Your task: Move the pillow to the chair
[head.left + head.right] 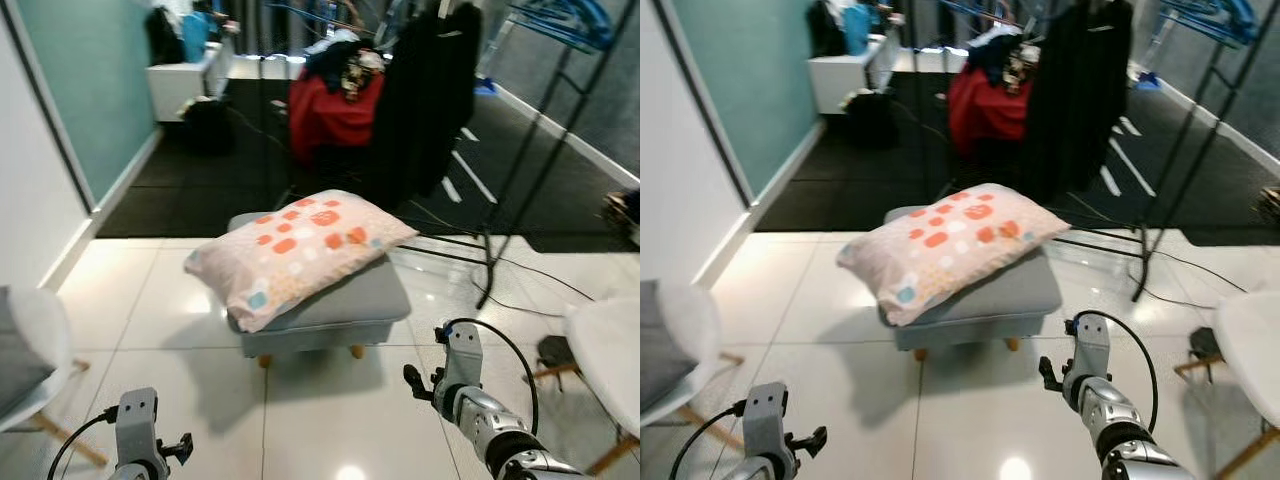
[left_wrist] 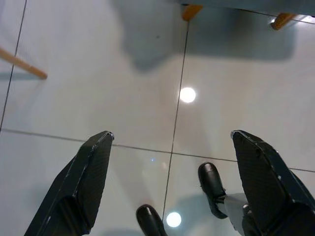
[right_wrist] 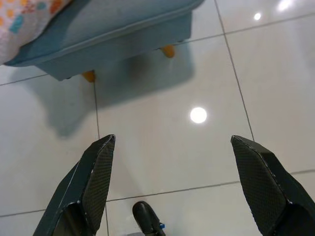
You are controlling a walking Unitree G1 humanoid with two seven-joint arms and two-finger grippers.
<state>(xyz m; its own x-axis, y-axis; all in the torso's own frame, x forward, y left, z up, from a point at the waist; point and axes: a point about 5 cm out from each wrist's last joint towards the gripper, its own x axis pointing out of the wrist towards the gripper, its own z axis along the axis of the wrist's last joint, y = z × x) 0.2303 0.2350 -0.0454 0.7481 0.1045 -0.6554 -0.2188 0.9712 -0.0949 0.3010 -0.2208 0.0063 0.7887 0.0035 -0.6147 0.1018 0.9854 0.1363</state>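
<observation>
Glossy white floor tiles (image 1: 330, 420) mirror the lamps. Pillow (image 1: 300, 250) at frame centre: soft patterned cloth. Stool (image 1: 355, 305) beneath: matt grey fabric, wooden feet. Black fingers (image 3: 96, 182): woven-textured, slightly shiny.

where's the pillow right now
In the left eye view the pillow lies centre frame on the grey footstool, overhanging its left edge, ahead of both grippers and in front of the clothes rack.
</observation>
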